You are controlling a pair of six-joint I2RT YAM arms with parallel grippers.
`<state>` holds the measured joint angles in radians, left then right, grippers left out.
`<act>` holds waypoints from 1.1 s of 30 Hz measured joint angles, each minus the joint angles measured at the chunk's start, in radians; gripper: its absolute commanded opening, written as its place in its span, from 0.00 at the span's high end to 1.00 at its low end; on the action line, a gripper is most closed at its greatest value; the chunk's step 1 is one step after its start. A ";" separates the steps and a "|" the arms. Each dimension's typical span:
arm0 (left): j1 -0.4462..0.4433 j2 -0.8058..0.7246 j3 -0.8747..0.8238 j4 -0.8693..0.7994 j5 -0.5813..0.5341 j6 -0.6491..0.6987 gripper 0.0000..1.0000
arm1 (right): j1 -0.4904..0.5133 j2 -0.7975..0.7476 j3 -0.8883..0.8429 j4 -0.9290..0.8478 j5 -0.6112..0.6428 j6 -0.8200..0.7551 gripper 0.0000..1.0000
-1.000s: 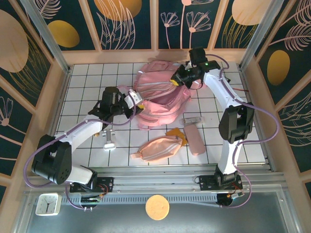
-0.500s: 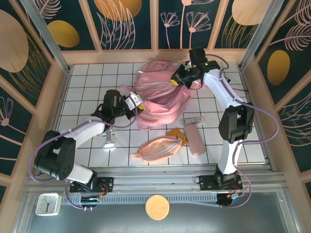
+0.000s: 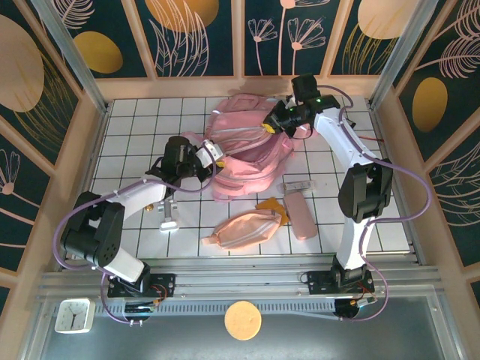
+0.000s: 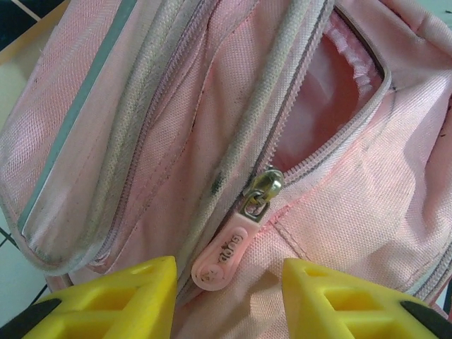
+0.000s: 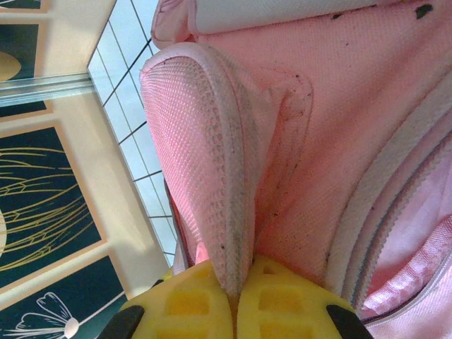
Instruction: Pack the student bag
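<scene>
From above, you have one student bag at the far middle of the tiled table. One peach pouch and one slim pink case lie nearer the bases. Your left arm reaches low to the bag's left side, and your right arm stretches far over its top.

At the left wrist, the left gripper is spread, with one zipper pull between its fingers.

At the right wrist, the right gripper is pressed together, pinching a padded fold of the bag.

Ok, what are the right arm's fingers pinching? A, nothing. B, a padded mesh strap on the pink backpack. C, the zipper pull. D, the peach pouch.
B: the right wrist view has the right fingers shut on the edge of the padded mesh strap of the student bag.
</scene>
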<state>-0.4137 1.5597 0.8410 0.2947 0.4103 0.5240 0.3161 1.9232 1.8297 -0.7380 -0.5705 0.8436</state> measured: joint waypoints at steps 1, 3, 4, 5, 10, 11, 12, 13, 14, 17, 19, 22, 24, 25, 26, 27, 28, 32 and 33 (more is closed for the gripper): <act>0.000 0.005 0.004 0.000 0.000 0.001 0.61 | 0.000 -0.001 -0.001 0.000 0.000 0.000 1.00; 0.000 0.011 0.009 0.000 0.000 0.002 0.64 | 0.000 -0.001 -0.002 0.002 0.000 0.001 1.00; 0.000 0.014 0.012 0.000 0.000 0.004 0.65 | 0.000 -0.002 -0.002 0.002 0.000 0.001 1.00; 0.000 0.016 0.014 -0.001 0.000 0.004 0.66 | 0.000 -0.002 -0.002 0.002 0.000 0.001 1.00; 0.000 0.029 0.024 -0.003 -0.003 0.007 0.71 | 0.000 -0.002 -0.002 0.007 0.001 0.004 1.00; 0.000 0.031 0.025 -0.003 -0.004 0.007 0.73 | 0.000 -0.002 -0.002 0.007 0.000 0.004 1.00; 0.000 0.032 0.025 -0.003 -0.006 0.008 0.75 | 0.001 -0.002 -0.002 0.008 0.001 0.004 1.00; 0.000 0.033 0.026 -0.003 -0.007 0.007 0.76 | 0.001 -0.002 -0.002 0.008 0.000 0.004 1.00; 0.000 0.034 0.026 -0.003 -0.009 0.008 0.77 | 0.001 -0.002 -0.002 0.008 0.001 0.005 1.00; 0.000 0.035 0.026 -0.003 -0.014 0.008 0.78 | 0.002 -0.002 -0.002 0.008 0.000 0.008 1.00; -0.005 0.035 0.027 -0.006 -0.018 0.013 0.78 | 0.002 -0.002 -0.002 0.009 0.000 0.012 1.00; -0.013 0.039 0.031 -0.010 -0.026 0.024 0.76 | 0.002 -0.002 -0.002 0.010 0.000 0.019 1.00; -0.018 0.041 0.031 -0.010 -0.031 0.027 0.74 | 0.002 -0.002 -0.002 0.014 0.001 0.024 1.00; -0.019 0.042 0.031 -0.010 -0.033 0.027 0.74 | 0.002 -0.002 -0.002 0.015 0.000 0.026 1.00; -0.021 0.042 0.031 -0.010 -0.034 0.026 0.74 | 0.002 -0.002 -0.002 0.015 0.000 0.026 1.00; -0.022 0.043 0.031 -0.010 -0.034 0.026 0.75 | 0.002 -0.002 -0.002 0.015 0.000 0.027 1.00; -0.023 0.045 0.031 -0.008 -0.034 0.025 0.77 | 0.002 -0.002 -0.002 0.015 0.001 0.027 1.00; -0.026 0.051 0.031 -0.007 -0.038 0.018 0.94 | 0.003 -0.002 -0.002 0.015 0.001 0.027 1.00; -0.026 0.053 0.031 -0.007 -0.038 0.015 1.00 | 0.003 -0.002 -0.002 0.015 0.001 0.027 1.00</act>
<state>-0.4400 1.6131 0.8715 0.2878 0.3725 0.5388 0.3195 1.9213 1.8275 -0.7227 -0.5694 0.8703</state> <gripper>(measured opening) 0.108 0.062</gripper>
